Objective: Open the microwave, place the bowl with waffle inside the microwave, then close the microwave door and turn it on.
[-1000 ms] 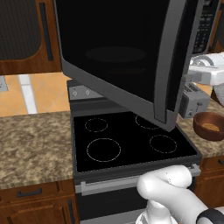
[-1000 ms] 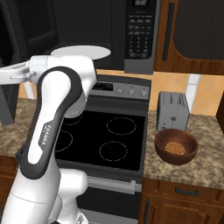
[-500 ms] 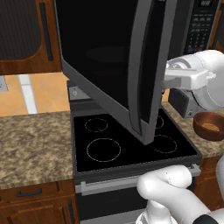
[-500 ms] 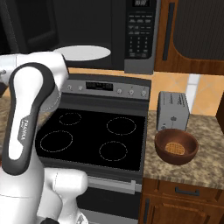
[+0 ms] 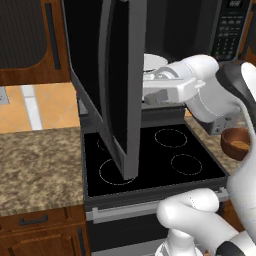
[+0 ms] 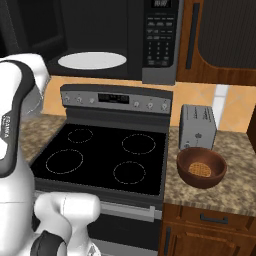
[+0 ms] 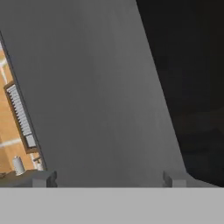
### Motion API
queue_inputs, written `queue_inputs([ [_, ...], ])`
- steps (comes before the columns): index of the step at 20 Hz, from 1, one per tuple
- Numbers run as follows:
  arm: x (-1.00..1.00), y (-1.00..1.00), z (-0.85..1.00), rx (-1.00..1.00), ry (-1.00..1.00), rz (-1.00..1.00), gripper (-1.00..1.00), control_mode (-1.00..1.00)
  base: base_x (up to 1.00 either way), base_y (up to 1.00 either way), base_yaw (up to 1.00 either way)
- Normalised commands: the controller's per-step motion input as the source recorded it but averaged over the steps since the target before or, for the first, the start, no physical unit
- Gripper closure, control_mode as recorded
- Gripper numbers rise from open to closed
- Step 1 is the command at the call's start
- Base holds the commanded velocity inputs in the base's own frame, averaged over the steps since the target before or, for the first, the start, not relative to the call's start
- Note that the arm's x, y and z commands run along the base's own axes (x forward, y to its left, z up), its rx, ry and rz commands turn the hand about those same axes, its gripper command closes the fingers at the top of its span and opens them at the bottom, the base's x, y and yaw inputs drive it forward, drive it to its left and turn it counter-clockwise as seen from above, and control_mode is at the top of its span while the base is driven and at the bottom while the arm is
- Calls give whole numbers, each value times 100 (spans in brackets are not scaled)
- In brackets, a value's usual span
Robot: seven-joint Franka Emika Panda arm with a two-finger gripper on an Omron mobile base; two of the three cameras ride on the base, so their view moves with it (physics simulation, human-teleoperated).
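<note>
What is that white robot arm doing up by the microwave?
The arm is working on the microwave door, which stands swung out over the stove, so the white turntable plate inside the microwave shows. The gripper is open, right up against the door's grey surface and holding nothing. The wooden bowl with the waffle in it sits on the counter in front of the toaster, not yet picked up.

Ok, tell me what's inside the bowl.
The bowl holds one golden waffle lying flat at its bottom. The bowl's floor under the waffle is covered.
</note>
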Motion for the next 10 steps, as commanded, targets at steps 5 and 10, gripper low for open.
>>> queue_inputs([
  [5,9,64,0,-4,0,8,-100,-100,0,0,0],
  [10,8,55,0,-4,0,4,-100,-100,0,0,0],
])
